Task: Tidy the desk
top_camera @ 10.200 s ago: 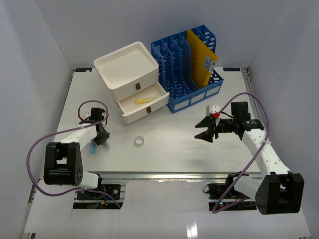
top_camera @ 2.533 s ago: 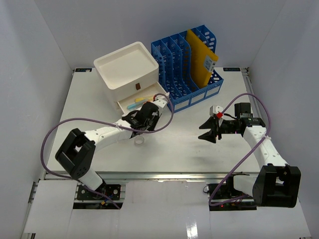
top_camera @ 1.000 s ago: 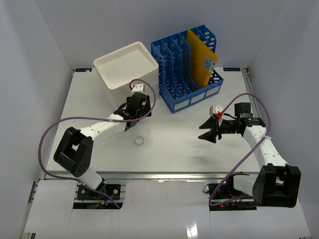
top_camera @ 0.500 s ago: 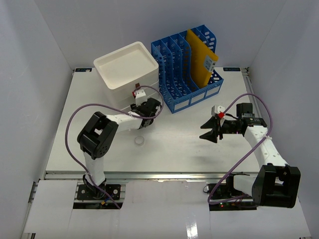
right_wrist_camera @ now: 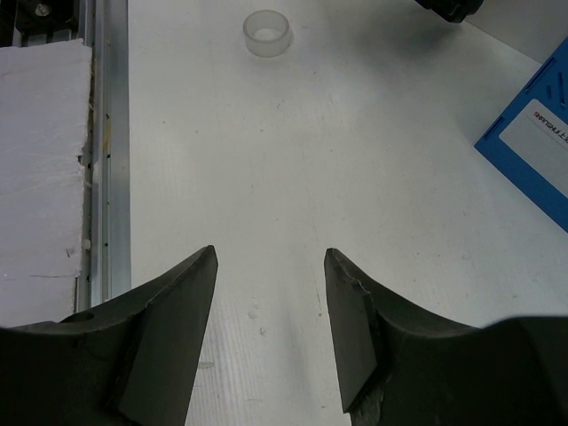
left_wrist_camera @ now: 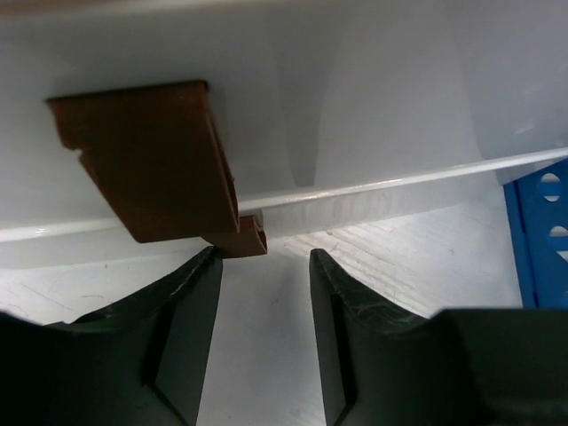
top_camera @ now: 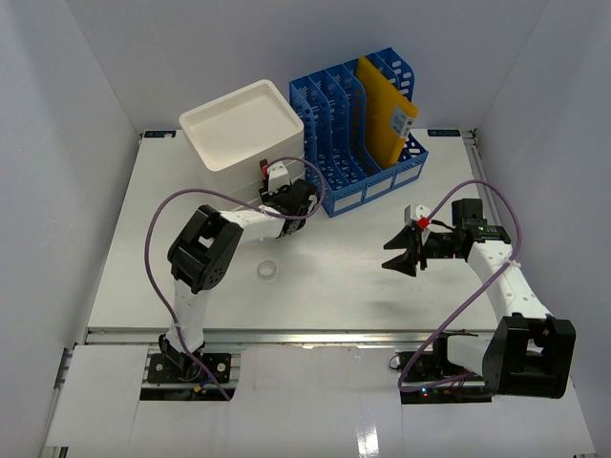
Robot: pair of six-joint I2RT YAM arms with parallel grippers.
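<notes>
Left hand (left_wrist_camera: 264,266), spread open, sits at the brown tab (left_wrist_camera: 151,160) of the shut-looking drawer (left_wrist_camera: 373,106) on the counter (top_camera: 363,286), so stowing seems done there; next, the open right hand (top_camera: 398,256) should probably fetch the ring (top_camera: 268,270).

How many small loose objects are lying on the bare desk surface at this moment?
1. A small clear ring lies on the desk, in the open area in front of the white drawer box. Other small things may be hidden under the arms.
</notes>
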